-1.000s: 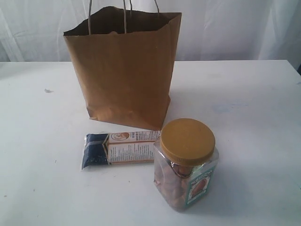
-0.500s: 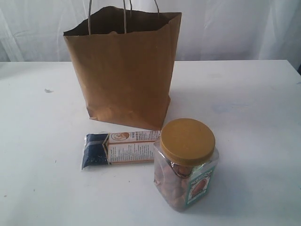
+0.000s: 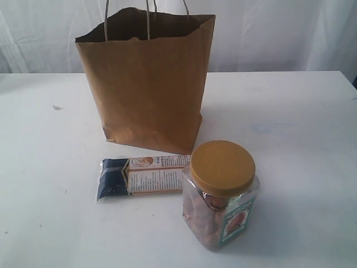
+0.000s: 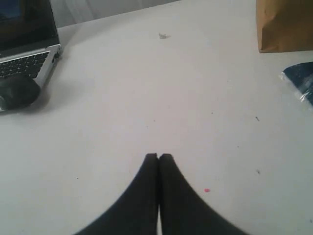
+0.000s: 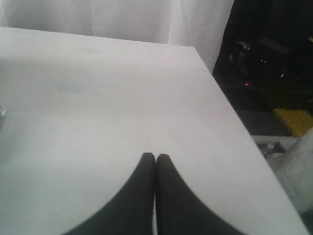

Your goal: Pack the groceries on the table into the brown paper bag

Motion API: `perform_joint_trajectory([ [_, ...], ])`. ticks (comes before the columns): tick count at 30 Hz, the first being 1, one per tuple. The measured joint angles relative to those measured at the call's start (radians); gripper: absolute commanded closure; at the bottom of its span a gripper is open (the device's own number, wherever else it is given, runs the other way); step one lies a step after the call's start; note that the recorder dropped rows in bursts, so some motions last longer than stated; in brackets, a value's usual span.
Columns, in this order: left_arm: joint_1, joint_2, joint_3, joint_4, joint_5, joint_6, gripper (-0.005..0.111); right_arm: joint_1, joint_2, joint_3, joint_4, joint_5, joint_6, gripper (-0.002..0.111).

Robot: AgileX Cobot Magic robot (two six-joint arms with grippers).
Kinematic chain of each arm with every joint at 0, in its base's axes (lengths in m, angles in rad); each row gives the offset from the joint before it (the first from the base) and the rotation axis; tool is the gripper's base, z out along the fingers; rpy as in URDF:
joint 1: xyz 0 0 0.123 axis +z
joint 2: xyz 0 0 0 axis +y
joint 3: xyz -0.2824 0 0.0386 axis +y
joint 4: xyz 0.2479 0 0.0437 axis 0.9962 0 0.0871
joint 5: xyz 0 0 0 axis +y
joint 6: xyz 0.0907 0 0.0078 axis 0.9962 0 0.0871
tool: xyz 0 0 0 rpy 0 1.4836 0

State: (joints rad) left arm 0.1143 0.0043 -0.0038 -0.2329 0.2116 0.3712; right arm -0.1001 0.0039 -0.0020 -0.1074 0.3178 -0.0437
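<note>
Left claw [image 4: 158, 156] and right claw [image 5: 155, 156] — both closed, empty; right should spread wide, grip jar [image 3: 223, 220] under lid [image 3: 222, 167], clear bag [image 3: 146, 84] rim.

Left gripper [image 4: 158, 156]: two black fingers [image 4: 146, 181] pressed flat against each other, tips level, poised over a bare stretch of the surface.
Surface [image 4: 146, 88]: white, faintly shadowed, scattered with tiny dark specks.
Red dot [image 4: 207, 190]: small, on the surface just beside the fingers.
Paper bag [image 4: 286, 24]: brown, only a lower corner in view, standing on the surface.
Packet [image 4: 301, 81]: navy end with a clear crimped edge, near the bag, cut off by the frame.
Laptop [image 4: 29, 49]: silver, keyboard showing, well apart from the bag.
Dark rounded thing [image 4: 17, 90]: against the laptop's front edge; what it is cannot be told.
Scrap [image 4: 163, 35]: small grey fleck, far beyond the fingers.
</note>
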Motion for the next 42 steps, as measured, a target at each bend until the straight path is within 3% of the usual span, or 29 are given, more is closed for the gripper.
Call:
perform_joint_trajectory([
  [6,0.000,0.000,0.000,0.016,0.000,0.002,0.107,0.000,0.000,0.000,0.006,-0.176,0.008,0.108],
  [15,0.000,0.000,0.000,0.016,0.000,0.004,0.107,0.000,0.000,0.000,0.226,-0.861,0.653,0.108],
  [17,0.000,0.000,0.000,0.016,0.000,0.004,0.107,0.000,0.000,-0.023,0.226,-0.940,0.761,0.108],
  [20,0.000,0.000,0.000,0.016,0.000,0.004,0.107,0.000,-0.001,-0.143,0.019,-0.860,0.798,0.108],
  [22,0.000,0.000,0.000,0.016,0.000,0.004,0.107,0.000,0.030,-0.238,-0.334,-0.721,0.882,0.108],
  [24,0.000,0.000,0.000,0.016,0.000,0.004,0.107,0.000,0.115,-0.298,-0.672,-0.563,1.094,0.108],
  [26,0.000,0.000,0.000,0.016,0.000,0.004,0.107,0.003,0.227,-0.307,-0.869,-0.414,1.265,0.108],
  [28,0.000,0.000,0.000,0.016,0.000,0.004,0.107,0.012,0.371,-0.305,-0.963,-0.350,1.344,0.108],
  [33,0.000,0.000,0.000,0.016,0.000,0.004,0.107,0.039,0.748,-0.319,-1.180,-0.521,1.438,0.108],
  [38,0.000,0.000,0.000,0.016,0.000,0.004,0.107,0.041,1.056,-0.358,-1.316,-0.318,1.615,0.108],
  [42,0.000,0.000,0.000,0.016,0.000,0.004,0.107,0.041,1.163,-0.382,-1.327,-0.254,1.622,0.108],
])
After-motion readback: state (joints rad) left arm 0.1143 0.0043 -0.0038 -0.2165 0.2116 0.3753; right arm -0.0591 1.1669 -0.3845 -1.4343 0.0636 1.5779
